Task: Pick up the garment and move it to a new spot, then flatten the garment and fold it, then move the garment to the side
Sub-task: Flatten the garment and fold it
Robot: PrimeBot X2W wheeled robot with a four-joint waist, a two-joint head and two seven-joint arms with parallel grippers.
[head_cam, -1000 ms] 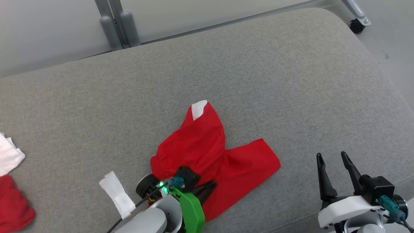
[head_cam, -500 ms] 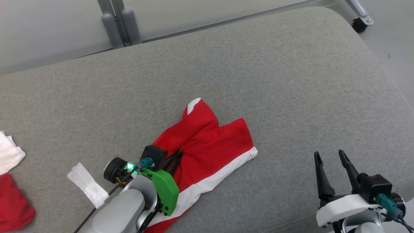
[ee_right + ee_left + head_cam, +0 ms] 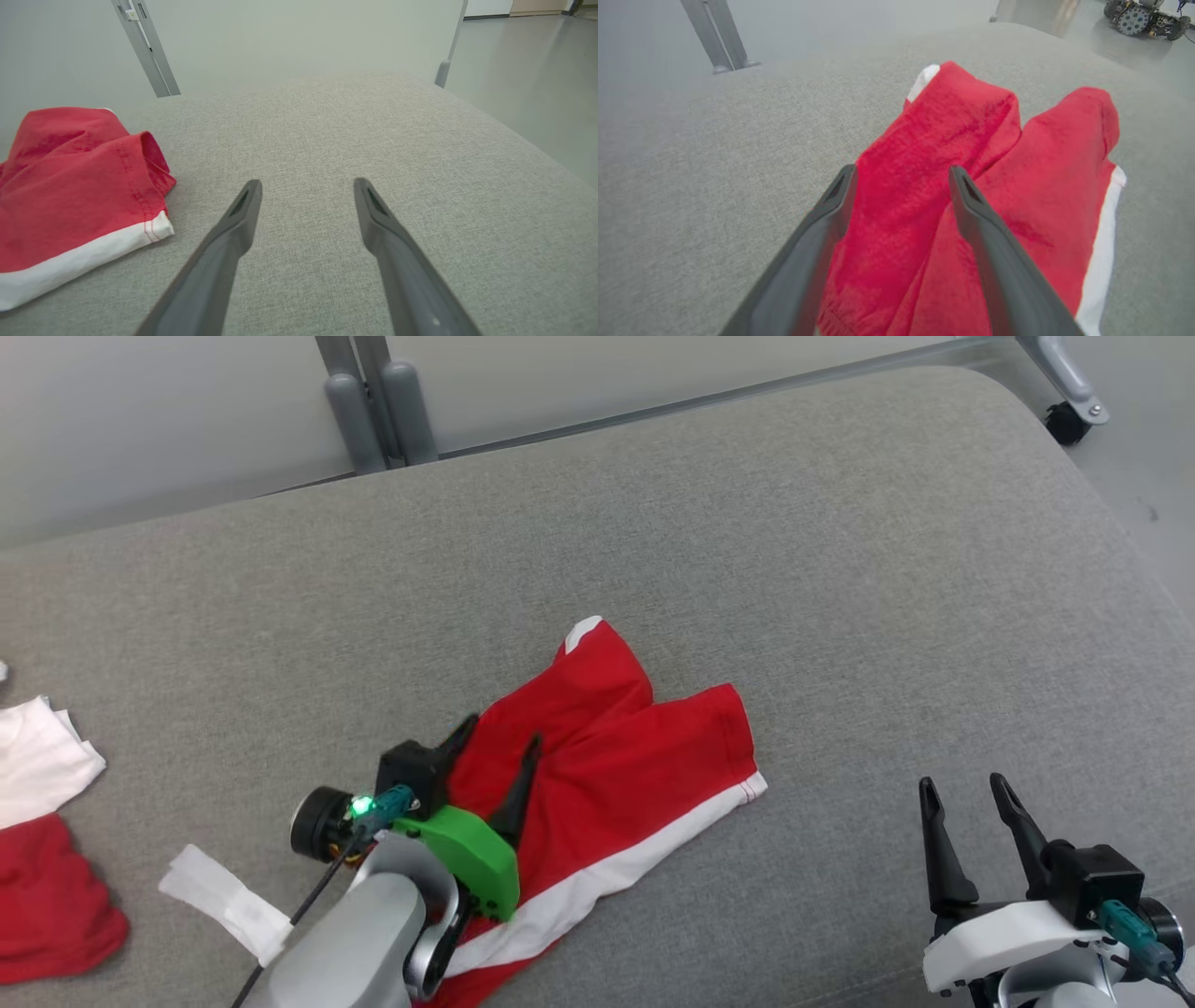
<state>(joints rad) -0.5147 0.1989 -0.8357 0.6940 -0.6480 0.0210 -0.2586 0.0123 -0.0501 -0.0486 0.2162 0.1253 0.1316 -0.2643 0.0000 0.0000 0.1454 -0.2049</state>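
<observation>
Head view gives you the red garment lying rumpled on the grey fabric-covered tabletop, midway across the view and toward the near edge. A white band runs along its near right border, and a small white patch shows at its far tip.

Your left end effector sits over the garment's left part with its two dark fingers spread wide. One finger is at the cloth's left margin and the other is above the red fabric. In the left wrist view, the left end effector has the garment spreading out beneath and between the parted fingers. Nothing is pinched, and you cannot tell whether the tips touch the cloth.

Your right end effector is at the lower right, well apart from the garment. Its fingers are parted and empty above bare tabletop. The right wrist view shows the right end effector just as wide, with the garment off to that view's left.

At the far left of the head view lie a white cloth and a red cloth, touching each other. A white strip is attached to the left arm's cable. Grey metal posts stand beyond the far edge.
</observation>
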